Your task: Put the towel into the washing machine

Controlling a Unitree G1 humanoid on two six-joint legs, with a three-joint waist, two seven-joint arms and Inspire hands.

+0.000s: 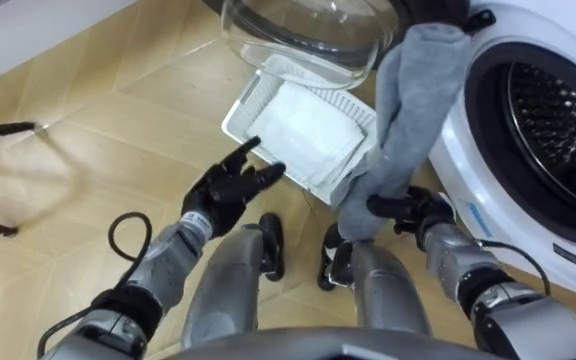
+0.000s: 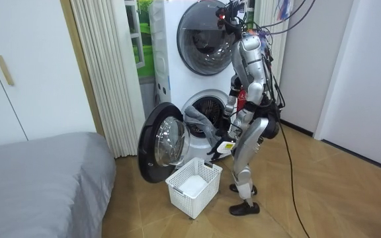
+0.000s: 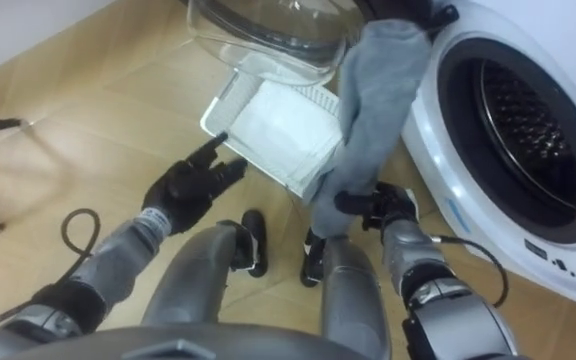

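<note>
A grey towel [image 1: 408, 110] hangs in a long fold in front of the washing machine's white front, just left of its round opening [image 1: 553, 120]. Its top end lies up by the opening's rim [image 2: 200, 120]. My right hand [image 1: 413, 210] is shut on the towel's lower end, low beside the machine. My left hand [image 1: 230, 187] is open with straight fingers over the wooden floor, close to the basket's near corner and holding nothing. In the room view I stand bent forward right at the lower machine.
A white slatted basket [image 1: 243, 105] with a white cloth in it stands on the floor left of the machine. The machine's glass door [image 1: 303, 30] is swung open above the basket. A second drum sits stacked on top [image 2: 204, 36]. A bed [image 2: 38, 172] is at the room view's left.
</note>
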